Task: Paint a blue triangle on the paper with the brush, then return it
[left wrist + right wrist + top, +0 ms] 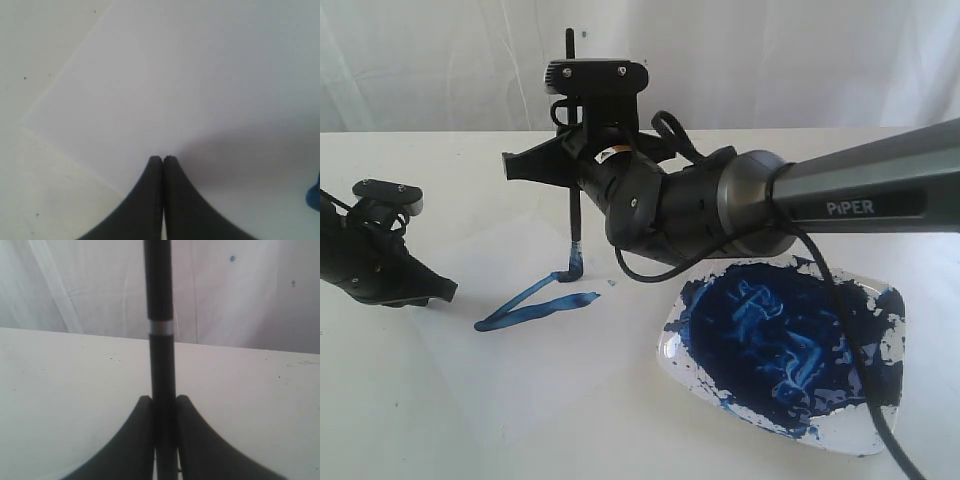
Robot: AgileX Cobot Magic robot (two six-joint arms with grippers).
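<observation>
Held upright in R gripper [162, 401], pinched at handle: brush [571, 218], tip at blue triangle [534, 299] on paper [150, 85]. L gripper [163, 159] pressed together, empty. Treat as light, stiff, soft-tipped; grip handle only.

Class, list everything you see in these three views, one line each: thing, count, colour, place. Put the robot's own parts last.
brush: 1, black handle with a silvery band, upright in the right gripper, tip down on the paper
blue triangle: 1, dark blue strokes, on the paper at the brush tip
paper: 1, white, flat on the table
paint dish: 1, pale, smeared with blue paint, right of the triangle in the exterior view
table: 1, white, under everything
curtain: 1, white, behind the table
left gripper: 1, black, shut and empty, over the paper near its edge
right gripper: 1, black, shut on the brush
</observation>
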